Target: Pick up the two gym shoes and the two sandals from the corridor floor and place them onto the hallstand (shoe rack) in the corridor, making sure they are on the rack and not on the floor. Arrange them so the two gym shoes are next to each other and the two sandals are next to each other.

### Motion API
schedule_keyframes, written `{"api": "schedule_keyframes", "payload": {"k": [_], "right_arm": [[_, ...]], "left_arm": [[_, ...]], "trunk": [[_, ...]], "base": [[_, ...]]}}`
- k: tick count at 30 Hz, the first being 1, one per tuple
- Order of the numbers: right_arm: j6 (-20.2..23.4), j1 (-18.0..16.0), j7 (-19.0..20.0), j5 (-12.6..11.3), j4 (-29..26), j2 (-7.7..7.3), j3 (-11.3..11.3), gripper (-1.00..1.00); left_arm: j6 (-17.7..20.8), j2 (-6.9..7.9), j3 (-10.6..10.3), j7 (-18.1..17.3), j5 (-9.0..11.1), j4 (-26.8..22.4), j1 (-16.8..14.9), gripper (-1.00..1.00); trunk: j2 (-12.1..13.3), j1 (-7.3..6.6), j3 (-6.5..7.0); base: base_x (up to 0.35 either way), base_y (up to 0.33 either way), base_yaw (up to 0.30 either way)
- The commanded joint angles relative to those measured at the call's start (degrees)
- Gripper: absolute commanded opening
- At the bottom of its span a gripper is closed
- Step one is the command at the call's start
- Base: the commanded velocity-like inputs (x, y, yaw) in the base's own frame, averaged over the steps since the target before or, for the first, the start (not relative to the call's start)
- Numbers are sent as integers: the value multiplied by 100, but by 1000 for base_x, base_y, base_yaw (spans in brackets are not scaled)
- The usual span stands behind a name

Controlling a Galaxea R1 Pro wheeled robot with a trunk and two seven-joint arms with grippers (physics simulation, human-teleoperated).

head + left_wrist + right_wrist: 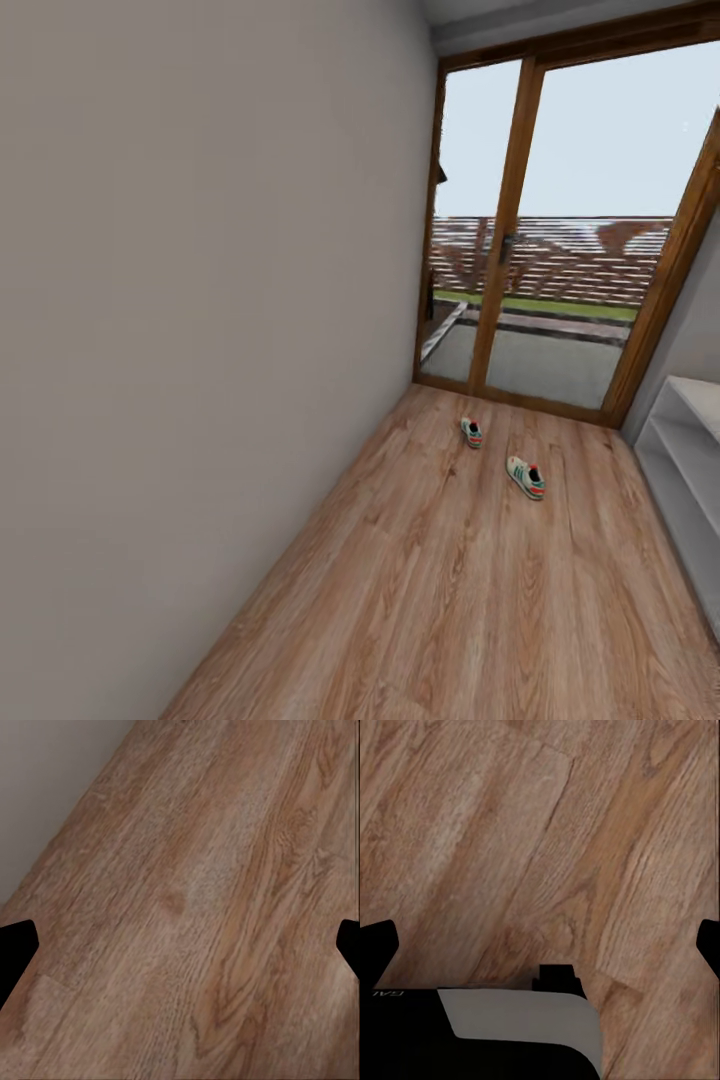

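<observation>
Above the corridor floor (195, 892), left tool (180, 945) and right tool (540, 937) point down; both spread wide, empty.

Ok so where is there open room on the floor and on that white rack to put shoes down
The white rack by the right wall shows bare shelves in the part in view. The wood floor is open from the grey wall across to the rack. The only clutter is two sneakers, one near the glass door, one closer.

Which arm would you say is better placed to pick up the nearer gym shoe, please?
Probably the right: the nearer gym shoe lies right of centre on the corridor floor, beside the hallstand. Both shoes remain far ahead, and both wrist views show open fingers over bare planks.
</observation>
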Motion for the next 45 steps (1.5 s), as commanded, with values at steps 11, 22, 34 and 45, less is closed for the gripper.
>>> {"api": "schedule_keyframes", "payload": {"k": [11, 22, 34, 45], "right_arm": [[3, -1, 10, -4, -5, 1, -10, 100], [3, -1, 10, -4, -5, 1, -10, 100], [3, -1, 10, -4, -5, 1, -10, 100], [3, -1, 9, -4, -5, 17, -10, 100]], "left_arm": [[-17, 1, 1, -1, -2, 1, -2, 100], [-17, 1, 1, 1, -2, 1, -2, 100], [-17, 1, 1, 0, -2, 1, -2, 100], [-17, 1, 1, -1, -2, 1, -2, 100]], "trunk": [[-2, 2, -47], [-2, 2, -90], [-2, 2, -138], [-2, 2, -176]], "base": [[256, -190, -249], [266, -193, -247], [280, -198, -229], [280, -198, -99]]}}
